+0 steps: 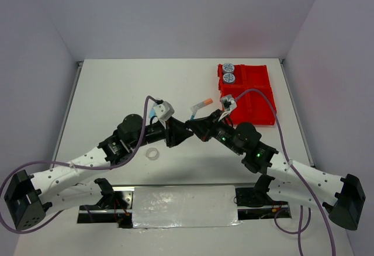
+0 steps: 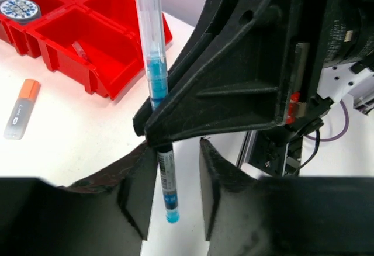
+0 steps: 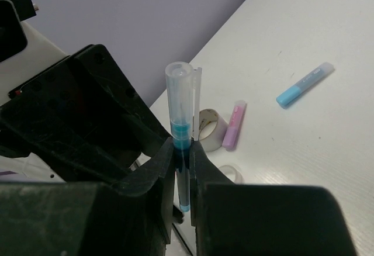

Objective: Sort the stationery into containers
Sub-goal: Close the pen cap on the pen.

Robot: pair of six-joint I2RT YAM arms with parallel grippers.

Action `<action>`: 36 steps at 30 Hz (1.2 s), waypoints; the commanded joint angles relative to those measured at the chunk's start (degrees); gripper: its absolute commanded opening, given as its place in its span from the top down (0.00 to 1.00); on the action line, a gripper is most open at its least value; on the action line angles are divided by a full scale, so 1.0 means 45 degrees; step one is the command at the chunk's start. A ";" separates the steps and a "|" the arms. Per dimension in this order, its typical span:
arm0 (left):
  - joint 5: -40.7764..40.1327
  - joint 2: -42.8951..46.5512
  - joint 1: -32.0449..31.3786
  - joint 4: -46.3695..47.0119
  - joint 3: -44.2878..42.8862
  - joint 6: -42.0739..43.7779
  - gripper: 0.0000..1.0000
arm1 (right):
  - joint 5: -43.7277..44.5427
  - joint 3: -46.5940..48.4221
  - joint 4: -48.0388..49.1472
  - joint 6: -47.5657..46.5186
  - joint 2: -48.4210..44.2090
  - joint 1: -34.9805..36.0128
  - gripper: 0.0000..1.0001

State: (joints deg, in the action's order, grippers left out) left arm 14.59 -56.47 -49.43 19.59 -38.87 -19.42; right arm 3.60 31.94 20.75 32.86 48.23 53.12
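No text can be read; the orange-capped stick [image 2: 21, 110], lying on the bench [image 2: 87, 151] at the left of the left wrist view, bears dark print too small to make out; the blue pen [image 2: 168, 177], at centre, carries a white label with barcode-like lines, illegible.

tray [image 1: 263, 113]: bright red | tape rolls [image 1: 228, 68]: blue-patterned | pen [image 2: 158, 75]: clear, blue ink | capped stick [image 2: 21, 110]: grey, orange cap | surface [image 1: 117, 92]: white

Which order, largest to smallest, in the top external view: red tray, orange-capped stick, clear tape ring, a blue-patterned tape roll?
1. red tray
2. orange-capped stick, by length
3. clear tape ring and blue-patterned tape roll look alike; unranked
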 commanded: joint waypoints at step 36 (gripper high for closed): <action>0.1504 0.0517 -0.0129 0.0763 -0.0287 0.0429 1.00 | 0.0176 0.2881 -0.1135 -0.3923 -0.0816 0.0363 0.16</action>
State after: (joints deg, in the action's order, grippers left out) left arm 19.35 -54.04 -49.91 19.62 -40.12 -19.22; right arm 2.24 42.78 15.25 18.11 44.23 54.26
